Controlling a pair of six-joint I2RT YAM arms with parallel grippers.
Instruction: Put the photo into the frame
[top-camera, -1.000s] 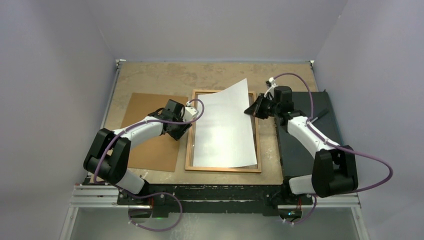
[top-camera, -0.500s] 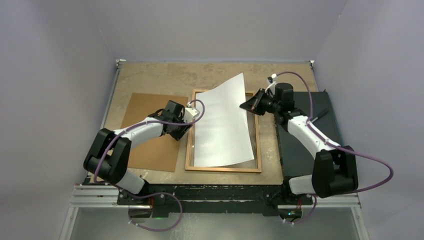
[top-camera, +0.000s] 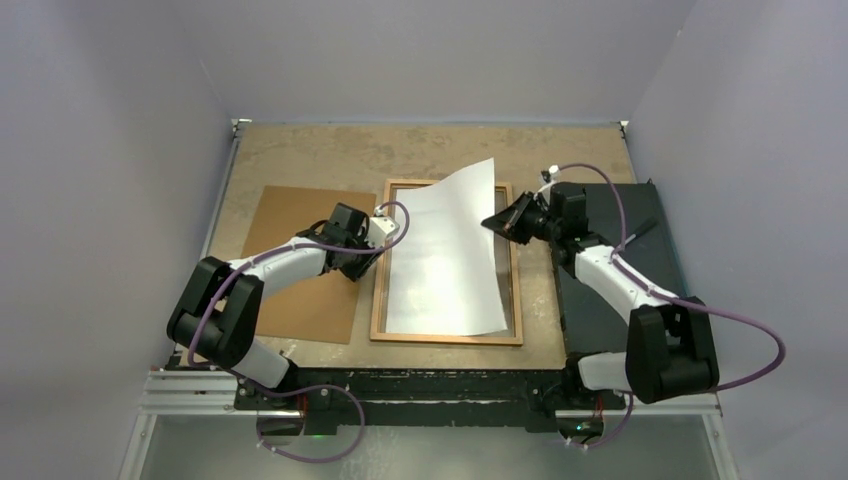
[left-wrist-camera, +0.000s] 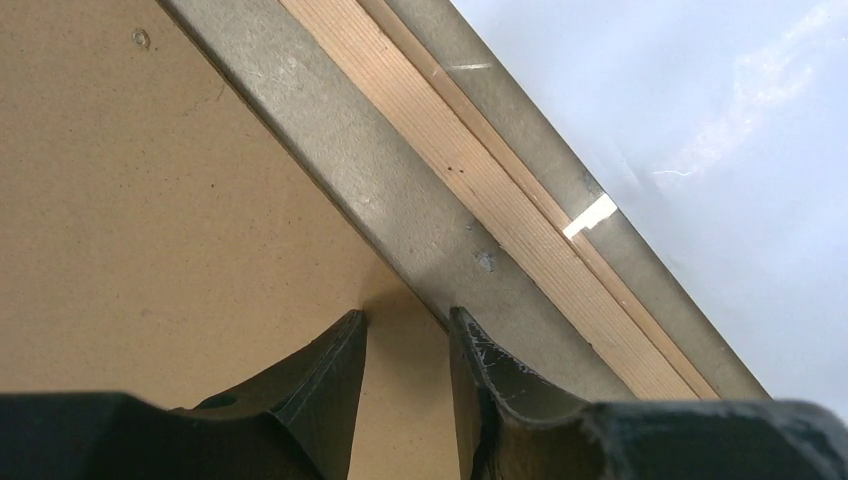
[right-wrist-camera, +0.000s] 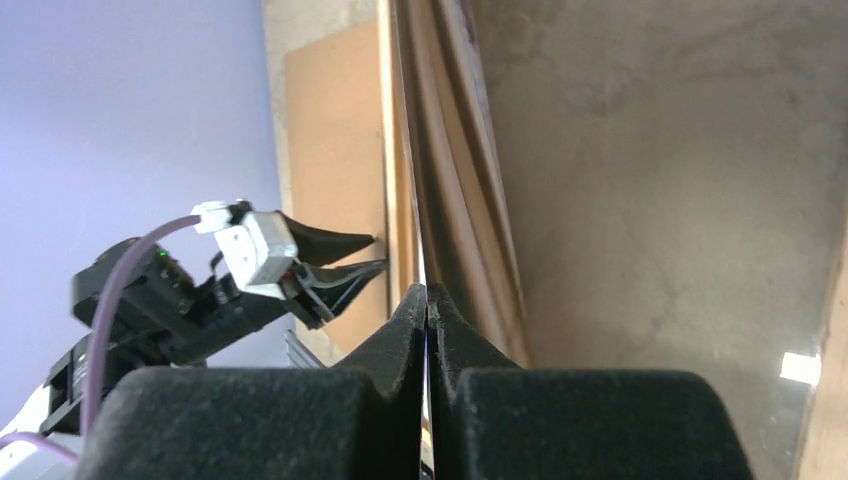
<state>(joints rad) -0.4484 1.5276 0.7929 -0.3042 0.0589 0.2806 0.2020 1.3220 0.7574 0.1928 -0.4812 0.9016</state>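
Right gripper (top-camera: 497, 222) pinches photo (top-camera: 445, 250) at right edge; sheet tilted, long axis near-far, skewed over frame (top-camera: 446, 339). Left gripper (left-wrist-camera: 405, 320) narrow, empty, just left of frame.

The frame (left-wrist-camera: 480, 185) is pale grained wood; the photo (top-camera: 445, 255) thin, smooth, faintly glossy paper; the board (top-camera: 290, 215) matt brown; the bench (top-camera: 320, 150) mottled and rough.
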